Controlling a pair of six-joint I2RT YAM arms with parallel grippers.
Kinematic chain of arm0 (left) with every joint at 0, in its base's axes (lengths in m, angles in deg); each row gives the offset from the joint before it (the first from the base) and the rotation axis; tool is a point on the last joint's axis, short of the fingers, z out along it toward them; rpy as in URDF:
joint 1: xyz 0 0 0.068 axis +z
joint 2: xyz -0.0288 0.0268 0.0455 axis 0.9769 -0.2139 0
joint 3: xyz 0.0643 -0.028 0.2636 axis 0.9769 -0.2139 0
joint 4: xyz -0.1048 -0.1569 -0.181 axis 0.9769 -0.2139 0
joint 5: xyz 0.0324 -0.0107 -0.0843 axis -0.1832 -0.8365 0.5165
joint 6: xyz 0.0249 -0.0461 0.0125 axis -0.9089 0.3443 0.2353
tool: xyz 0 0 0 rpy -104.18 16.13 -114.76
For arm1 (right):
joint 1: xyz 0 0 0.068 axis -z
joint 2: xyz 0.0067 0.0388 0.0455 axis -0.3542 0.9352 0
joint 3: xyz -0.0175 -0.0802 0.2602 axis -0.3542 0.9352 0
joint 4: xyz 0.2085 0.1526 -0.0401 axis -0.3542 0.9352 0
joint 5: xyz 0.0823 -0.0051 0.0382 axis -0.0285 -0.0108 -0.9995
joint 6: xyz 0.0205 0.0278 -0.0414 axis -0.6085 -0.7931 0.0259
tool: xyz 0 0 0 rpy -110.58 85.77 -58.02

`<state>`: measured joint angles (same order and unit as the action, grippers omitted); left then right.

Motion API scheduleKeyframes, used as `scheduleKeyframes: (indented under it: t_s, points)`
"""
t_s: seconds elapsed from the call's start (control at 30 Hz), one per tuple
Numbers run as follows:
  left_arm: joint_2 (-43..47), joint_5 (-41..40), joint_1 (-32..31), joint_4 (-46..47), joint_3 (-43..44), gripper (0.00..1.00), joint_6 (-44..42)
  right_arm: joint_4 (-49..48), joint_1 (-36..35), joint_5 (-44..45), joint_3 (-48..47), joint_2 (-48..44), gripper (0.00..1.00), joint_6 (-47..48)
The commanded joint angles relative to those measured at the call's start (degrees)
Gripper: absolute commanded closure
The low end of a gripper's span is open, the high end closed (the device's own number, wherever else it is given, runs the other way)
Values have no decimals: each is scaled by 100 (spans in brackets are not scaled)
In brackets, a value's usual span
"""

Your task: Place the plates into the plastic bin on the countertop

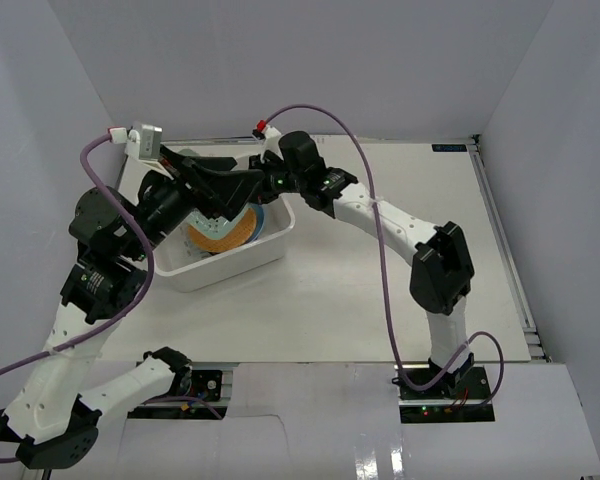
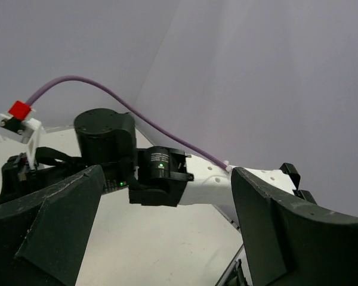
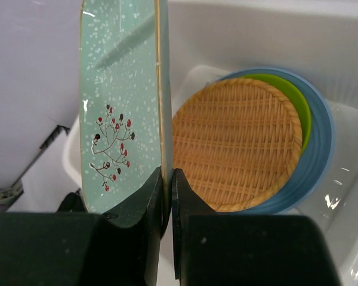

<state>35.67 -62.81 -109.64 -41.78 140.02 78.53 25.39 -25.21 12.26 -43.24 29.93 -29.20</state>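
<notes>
Top view: the plastic bin (image 1: 230,266) sits back-left on the worktop (image 1: 330,300). Left wrist: left fingers (image 2: 53,226) spread wide, empty. Right wrist: right fingers (image 3: 158,193) pinch the mint plate (image 3: 119,89) by its rim above the bin — glazed, probably slippery and brittle.

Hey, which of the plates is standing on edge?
The pale mint oblong plate with the berry sprig, pinched at its rim by the right gripper; the tan woven, lime green and blue plates lie stacked in the plastic bin.
</notes>
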Motion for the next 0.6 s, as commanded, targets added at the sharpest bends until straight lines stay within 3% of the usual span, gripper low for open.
scheduleKeyframes:
  t_s: [0.0,0.2,0.43,0.47,0.53,0.57]
  points:
    - [171,27,0,-119,-113,2,-310,165,8,-73,-1147,390,92,392]
    - [251,-149,0,-189,-298,2,-547,684,25,6,-1842,1234,92,585]
    - [356,-263,0,-277,-438,2,-723,474,34,199,-1087,1112,91,568]
    - [374,-263,0,-286,-499,2,-732,482,25,295,-1061,1121,76,533]
    - [409,-281,0,-312,-578,2,-759,474,34,349,-1061,1129,55,472]
    - [452,-316,0,-373,-605,2,-794,447,34,375,-1052,1121,36,402]
